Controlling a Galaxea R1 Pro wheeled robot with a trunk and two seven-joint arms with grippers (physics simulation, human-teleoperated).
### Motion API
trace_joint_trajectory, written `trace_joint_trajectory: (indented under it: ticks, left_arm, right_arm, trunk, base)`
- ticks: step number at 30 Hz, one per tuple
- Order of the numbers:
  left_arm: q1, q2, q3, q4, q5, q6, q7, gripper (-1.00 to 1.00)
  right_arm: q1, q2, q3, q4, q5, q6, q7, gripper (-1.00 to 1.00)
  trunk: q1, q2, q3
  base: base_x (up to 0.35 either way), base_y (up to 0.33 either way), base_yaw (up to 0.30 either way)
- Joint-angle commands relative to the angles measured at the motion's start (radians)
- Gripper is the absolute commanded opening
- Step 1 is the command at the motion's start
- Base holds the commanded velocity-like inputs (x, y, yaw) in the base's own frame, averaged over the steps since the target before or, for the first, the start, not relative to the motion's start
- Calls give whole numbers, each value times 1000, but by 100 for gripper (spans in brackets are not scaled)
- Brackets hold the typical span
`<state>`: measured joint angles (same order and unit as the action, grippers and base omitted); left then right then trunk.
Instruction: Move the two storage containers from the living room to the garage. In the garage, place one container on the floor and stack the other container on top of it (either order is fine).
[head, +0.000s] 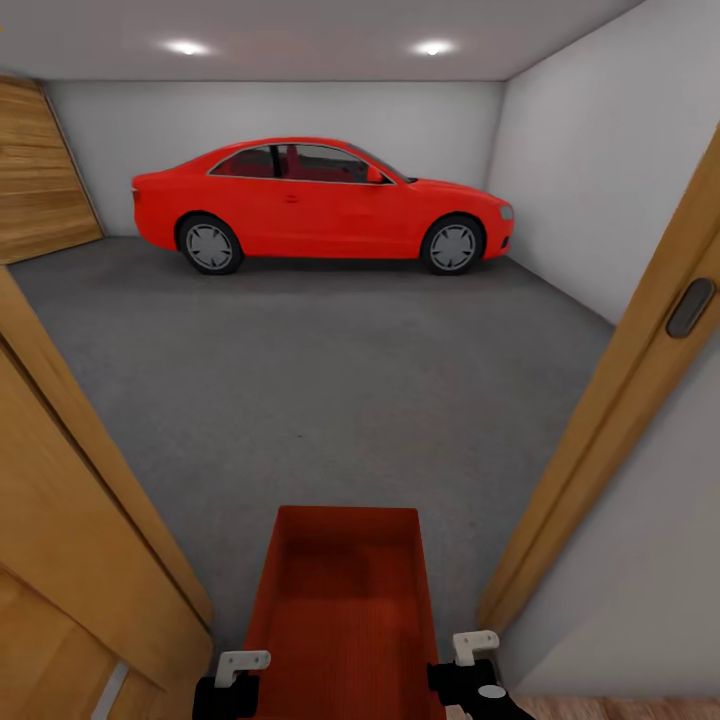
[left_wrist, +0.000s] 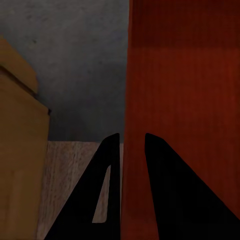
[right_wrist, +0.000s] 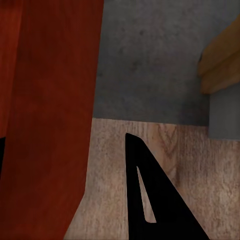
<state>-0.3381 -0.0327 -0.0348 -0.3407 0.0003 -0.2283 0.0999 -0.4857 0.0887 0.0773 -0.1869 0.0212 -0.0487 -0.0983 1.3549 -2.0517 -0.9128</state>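
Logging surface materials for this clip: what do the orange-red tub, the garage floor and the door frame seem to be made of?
The orange-red rectangular tub looks like matte moulded plastic: uniform colour, fine ribbing inside. The dark-grey garage floor reads as rough concrete: speckled and dull. The tan door frame seems to be satin-finished wood, with faint grain, though the render leaves that open.

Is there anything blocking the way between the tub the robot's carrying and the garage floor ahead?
Nothing visible does. The storage container is in the doorway, the concrete floor beyond lies bare, and the red car is parked by the far wall.

Head camera high, facing garage floor, wrist cameras close, sharing floor.
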Motion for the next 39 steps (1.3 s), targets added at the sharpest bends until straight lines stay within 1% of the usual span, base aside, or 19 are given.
trace_joint_trajectory:
  ticks: [1, 15, 19, 27, 36, 39]
  left_arm:
    - [-1, 0, 4, 0, -2, -3, 14, -100]
    - [-1, 0, 4, 0, -2, -3, 14, -100]
    - [-1, 0, 4, 0, -2, -3, 14, -100]
    - [-1, 1, 4, 0, -2, -3, 14, -100]
    - [-1, 1, 4, 0, -2, -3, 14, -100]
    - [-1, 1, 4, 0, -2, -3, 14, -100]
  right_arm:
    - [-1, -1, 6, 1, 3, -2, -9, -100]
    - [-1, -1, 6, 1, 3, -2, -9, -100]
    - [-1, -1, 6, 1, 3, -2, -9, -100]
    - [-1, 0, 6, 1, 3, -2, -9, -100]
    - [-1, 0, 6, 1, 3, -2, -9, -100]
    - [-1, 0, 6, 1, 3, -2, -9, -100]
  trunk:
    - [0, 0, -1]
    - [0, 0, -1]
    - [0, 0, -1]
    - [0, 0, -1]
    - [0, 0, -1]
    - [0, 0, -1]
  base:
    - [0, 0, 89]
    - [5, 0, 16]
    - [168, 0, 0]
    - [282, 0, 0]
    - [72, 0, 0]
    - [214, 0, 0]
